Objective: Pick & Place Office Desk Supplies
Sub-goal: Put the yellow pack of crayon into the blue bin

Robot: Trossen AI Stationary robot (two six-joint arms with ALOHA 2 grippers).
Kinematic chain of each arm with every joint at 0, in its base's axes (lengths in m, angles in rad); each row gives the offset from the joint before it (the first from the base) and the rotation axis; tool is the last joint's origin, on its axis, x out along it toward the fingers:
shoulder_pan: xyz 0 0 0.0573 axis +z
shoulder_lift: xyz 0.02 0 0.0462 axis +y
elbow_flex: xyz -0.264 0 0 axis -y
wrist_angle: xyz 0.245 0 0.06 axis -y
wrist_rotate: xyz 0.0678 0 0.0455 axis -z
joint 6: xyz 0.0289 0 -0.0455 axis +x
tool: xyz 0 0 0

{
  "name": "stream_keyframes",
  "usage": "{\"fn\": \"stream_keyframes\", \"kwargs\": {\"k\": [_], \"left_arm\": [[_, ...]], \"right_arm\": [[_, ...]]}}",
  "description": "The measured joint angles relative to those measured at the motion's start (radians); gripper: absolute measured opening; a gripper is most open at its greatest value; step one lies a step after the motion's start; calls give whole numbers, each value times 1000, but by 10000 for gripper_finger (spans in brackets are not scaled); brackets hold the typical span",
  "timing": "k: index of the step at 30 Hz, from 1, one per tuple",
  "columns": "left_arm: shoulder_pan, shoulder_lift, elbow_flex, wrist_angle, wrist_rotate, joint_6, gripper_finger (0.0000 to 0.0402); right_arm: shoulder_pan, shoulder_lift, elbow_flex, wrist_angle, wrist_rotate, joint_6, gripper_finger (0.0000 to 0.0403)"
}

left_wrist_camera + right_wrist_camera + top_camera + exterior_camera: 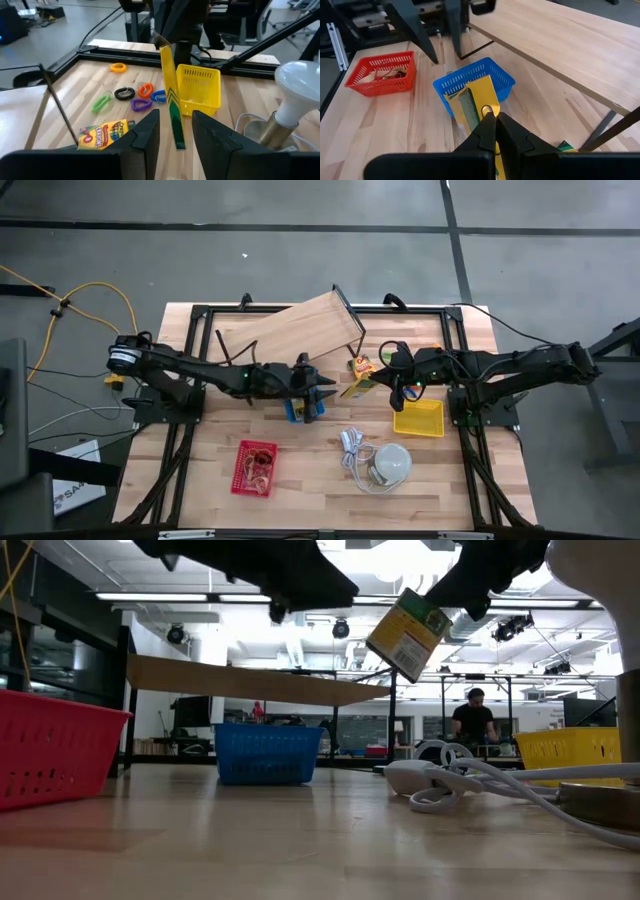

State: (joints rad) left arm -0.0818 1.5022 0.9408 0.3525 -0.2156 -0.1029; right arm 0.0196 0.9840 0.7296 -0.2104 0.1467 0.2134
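Observation:
My right gripper (495, 124) is shut on a yellow-green printed packet (355, 388), which hangs over the table's middle, just right of the blue basket (300, 409). My left gripper (176, 125) stands open above that basket, fingers pointing at the packet (172, 95). The packet's lower end hangs just beyond the tips of the left fingers without touching them. A second crayon packet (102, 134) lies flat on the table. Small coloured coil pieces (142, 97) lie loose beyond it. Tan rubber bands lie in the red basket (255, 468). My right gripper pinches the packet's flat upper end between its two fingers, right by the hang hole (486, 109). The fingers come slanting down from the table's right side. The packet (410, 632) hangs tilted below them, clear of the table and of the baskets.
A yellow basket (418, 419) sits under the right arm. A white dome lamp (390, 463) with its coiled white cord (352, 445) stands near the front. A wooden board (300, 330) on thin black legs spans the far middle. A black frame rims the table.

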Motion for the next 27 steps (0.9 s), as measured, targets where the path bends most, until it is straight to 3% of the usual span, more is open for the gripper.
{"fn": "stream_keyframes", "kwargs": {"k": [9,16,27], "left_arm": [[72,40,21,29,183,-51,138],[88,42,21,42,202,-54,184],[88,41,21,81,214,-48,187]], "right_arm": [[0,0,0,6,-1,0,3],[0,0,0,20,-8,-1,3],[0,0,0,105,-8,-26,3]]}}
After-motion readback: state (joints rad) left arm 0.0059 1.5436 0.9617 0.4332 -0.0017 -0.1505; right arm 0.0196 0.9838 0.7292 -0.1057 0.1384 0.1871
